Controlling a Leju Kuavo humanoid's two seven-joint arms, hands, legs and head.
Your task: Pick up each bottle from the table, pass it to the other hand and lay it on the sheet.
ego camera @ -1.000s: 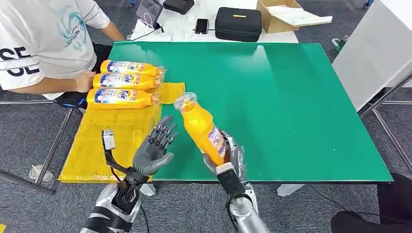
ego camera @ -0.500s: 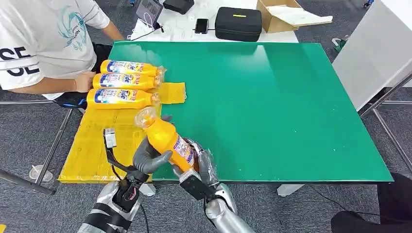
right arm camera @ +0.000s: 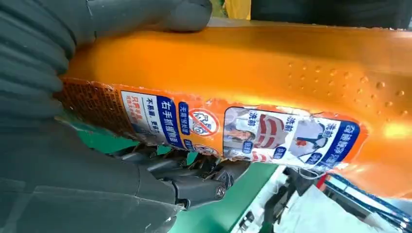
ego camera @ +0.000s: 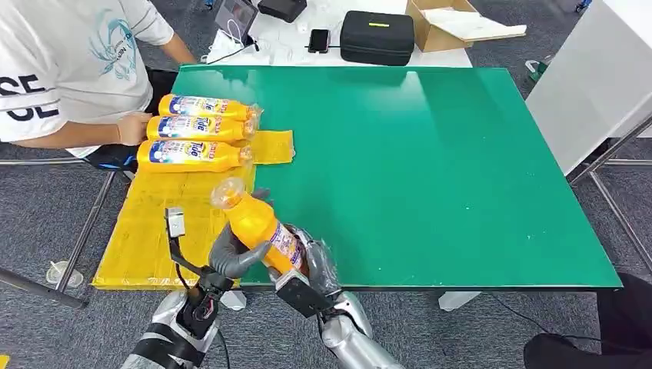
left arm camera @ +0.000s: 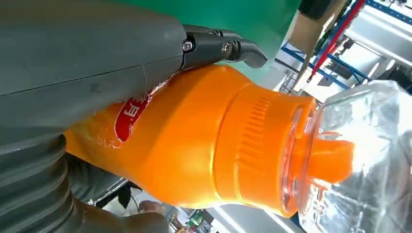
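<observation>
An orange bottle (ego camera: 257, 223) with a clear cap is held tilted over the near table edge, cap pointing to the far left. My right hand (ego camera: 315, 265) grips its lower, labelled body (right arm camera: 272, 63). My left hand (ego camera: 227, 254) is still open around the upper body from the left, its thumb (left arm camera: 87, 63) lying on the bottle (left arm camera: 209, 145) and a dark fingertip (left arm camera: 243, 48) touching the far side. Three more orange bottles (ego camera: 196, 131) lie side by side at the far end of the yellow sheet (ego camera: 154, 231), which covers the left part of the green table (ego camera: 430, 154).
A person in a white shirt (ego camera: 61, 69) sits at the table's left, one hand (ego camera: 134, 127) beside the lying bottles. Beyond the far edge are a black case (ego camera: 377, 37), a phone (ego camera: 319, 40) and a cardboard box (ego camera: 446, 23). A white table (ego camera: 592, 77) stands at the right.
My right hand has carried the bottle left, from over the green table to my left hand. The left hand, still open, now has its thumb and fingers on the bottle.
</observation>
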